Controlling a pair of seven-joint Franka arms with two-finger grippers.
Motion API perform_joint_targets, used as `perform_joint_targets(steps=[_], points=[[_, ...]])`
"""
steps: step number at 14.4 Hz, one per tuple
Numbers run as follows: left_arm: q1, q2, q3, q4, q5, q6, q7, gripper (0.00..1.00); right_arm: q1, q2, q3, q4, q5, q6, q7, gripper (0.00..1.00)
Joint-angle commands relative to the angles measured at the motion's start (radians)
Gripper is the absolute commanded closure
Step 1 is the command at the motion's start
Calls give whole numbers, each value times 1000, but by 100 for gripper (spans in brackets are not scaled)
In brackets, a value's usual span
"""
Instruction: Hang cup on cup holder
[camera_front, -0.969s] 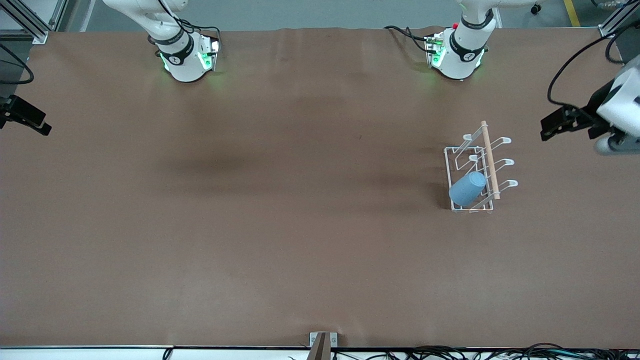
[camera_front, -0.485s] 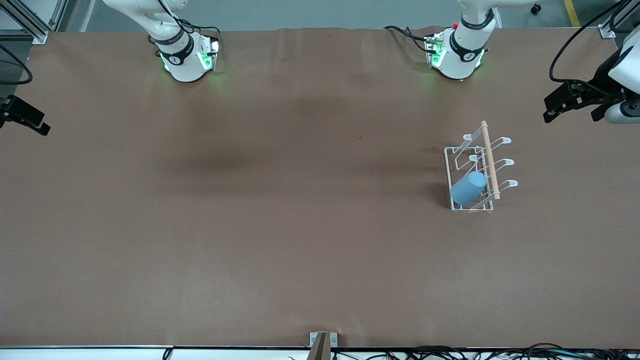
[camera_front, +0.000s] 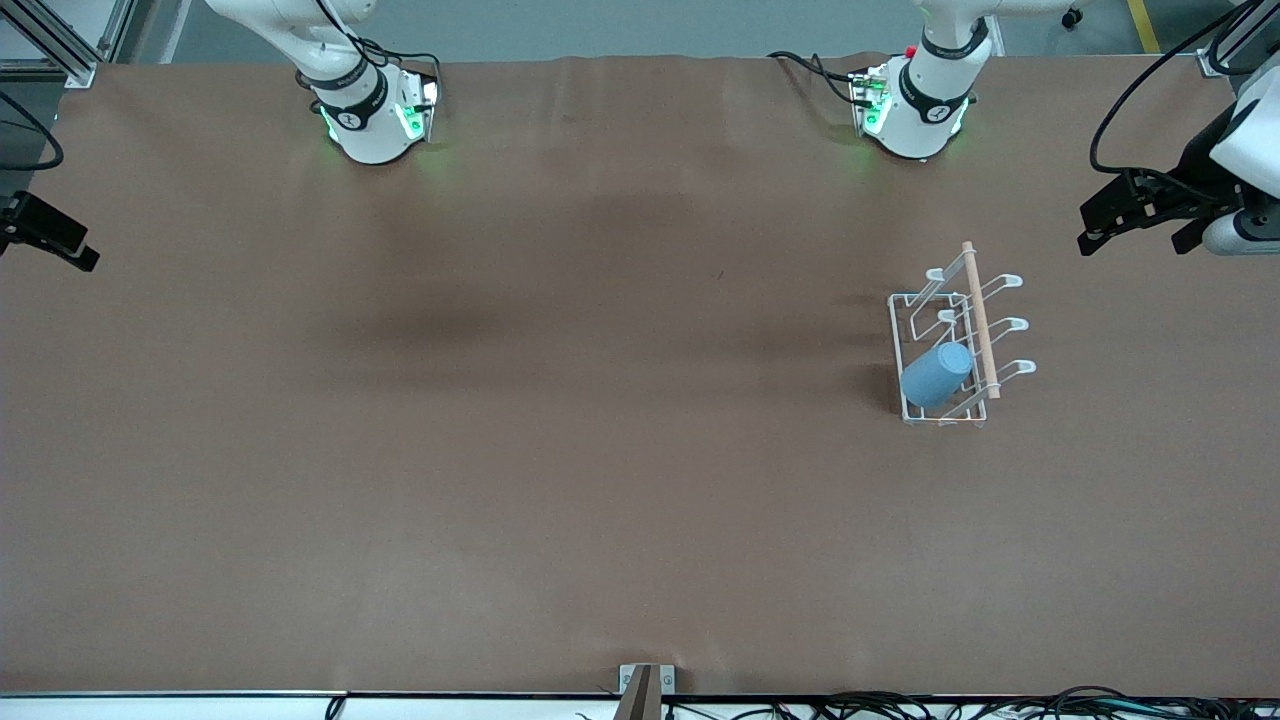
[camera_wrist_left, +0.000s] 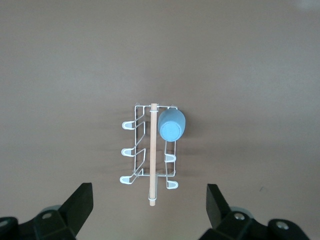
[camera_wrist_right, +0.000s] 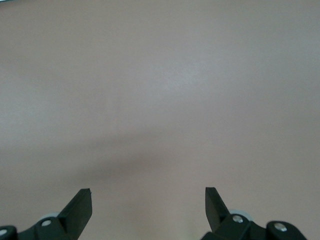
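The light-blue cup hangs tilted, mouth down, on a prong of the white wire cup holder, at the rack's end nearer the front camera. The rack stands toward the left arm's end of the table. In the left wrist view the cup sits beside the cup holder's wooden rod. My left gripper is open and empty, raised over the table's left-arm end, apart from the rack; it also shows in its own view. My right gripper is open and empty over the table's right-arm end.
Both arm bases stand along the table's edge farthest from the front camera. A small metal bracket sits at the edge nearest the camera, with cables below it. The brown table top is bare apart from the rack.
My left gripper has drawn up a little and slightly toward the table's edge farthest from the front camera. The cup stays hanging on its prong. The right arm has barely moved.
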Motion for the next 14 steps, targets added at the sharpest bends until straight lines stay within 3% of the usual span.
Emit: perform_joint_targets(steps=[1, 14], points=[[-12, 11, 13, 13, -10, 3, -4, 1, -9, 5, 3, 15, -1, -12, 7, 0], [-5, 2, 19, 5, -2, -5, -27, 1, -9, 5, 3, 16, -1, -9, 5, 0]])
